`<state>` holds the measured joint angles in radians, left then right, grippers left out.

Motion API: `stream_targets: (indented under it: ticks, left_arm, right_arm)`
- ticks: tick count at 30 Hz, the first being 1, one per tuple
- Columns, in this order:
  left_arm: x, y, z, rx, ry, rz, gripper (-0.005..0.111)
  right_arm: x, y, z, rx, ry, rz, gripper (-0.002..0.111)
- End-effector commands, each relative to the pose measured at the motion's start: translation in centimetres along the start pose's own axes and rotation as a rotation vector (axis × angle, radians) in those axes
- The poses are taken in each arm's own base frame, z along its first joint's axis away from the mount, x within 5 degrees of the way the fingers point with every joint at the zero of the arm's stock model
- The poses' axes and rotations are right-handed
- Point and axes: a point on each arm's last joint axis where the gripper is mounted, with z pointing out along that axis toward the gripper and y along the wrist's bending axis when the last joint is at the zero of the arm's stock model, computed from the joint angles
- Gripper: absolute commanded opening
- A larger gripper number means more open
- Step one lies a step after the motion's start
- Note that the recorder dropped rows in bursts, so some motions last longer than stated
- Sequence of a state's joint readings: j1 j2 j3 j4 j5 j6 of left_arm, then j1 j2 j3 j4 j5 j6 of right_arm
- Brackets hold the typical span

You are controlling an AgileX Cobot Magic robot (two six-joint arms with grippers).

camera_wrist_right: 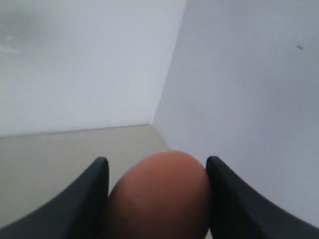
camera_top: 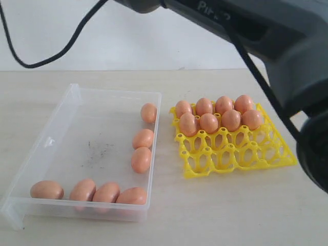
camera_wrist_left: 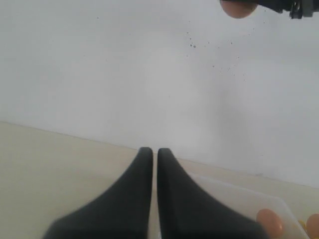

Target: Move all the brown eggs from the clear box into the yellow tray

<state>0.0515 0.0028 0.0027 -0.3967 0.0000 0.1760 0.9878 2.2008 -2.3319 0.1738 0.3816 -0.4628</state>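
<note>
The clear box [camera_top: 72,97] lies on the left of the table with several brown eggs [camera_top: 141,159] along its right wall and near edge. The yellow tray [camera_top: 230,154] sits to its right, its two far rows filled with eggs [camera_top: 208,122] and its two near rows bare. My right gripper [camera_wrist_right: 157,162] is shut on a brown egg [camera_wrist_right: 159,199], held in the air facing a white wall. That egg [camera_wrist_left: 238,9] also shows high up in the left wrist view. My left gripper [camera_wrist_left: 154,149] is shut and holds nothing, off to the side of the box's corner [camera_wrist_left: 239,199].
The right arm's dark body [camera_top: 287,41] crosses the upper right of the exterior view above the tray. A black cable [camera_top: 46,59] hangs at the back left. White walls stand behind the beige tabletop [camera_top: 215,215].
</note>
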Motion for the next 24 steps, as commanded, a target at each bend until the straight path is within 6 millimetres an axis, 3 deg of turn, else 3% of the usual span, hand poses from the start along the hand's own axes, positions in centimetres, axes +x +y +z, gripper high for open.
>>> stream_targets:
  ticks: [1,3,6,12,19,24]
  left_arm:
    - [-0.1,0.0,0.0,0.005,-0.004,0.001,0.004]
    - [-0.1,0.0,0.0,0.005,-0.004,0.001,0.004]
    - [-0.1,0.0,0.0,0.005,-0.004,0.001,0.004]
    - [-0.1,0.0,0.0,0.005,-0.004,0.001,0.004]
    - [-0.1,0.0,0.0,0.005,-0.004,0.001,0.004]
    - [-0.1,0.0,0.0,0.005,-0.004,0.001,0.004]
  right_arm:
    - [-1.1,2.6,-1.7,-0.186,0.100,-0.149,0.000]
    - [0.2,3.2,-2.2,-0.266,0.252,-0.165,0.000]
    - [2.5,2.3,-2.9,-0.202,0.521,-0.185,0.000]
    - [4.0,0.7,-4.1,-0.028,0.757,-0.187,0.000]
    - [3.4,0.8,-3.3,-0.001,0.643,-0.116,0.000]
    - [-1.4,-0.1,-2.4,0.114,0.136,0.084,0.000]
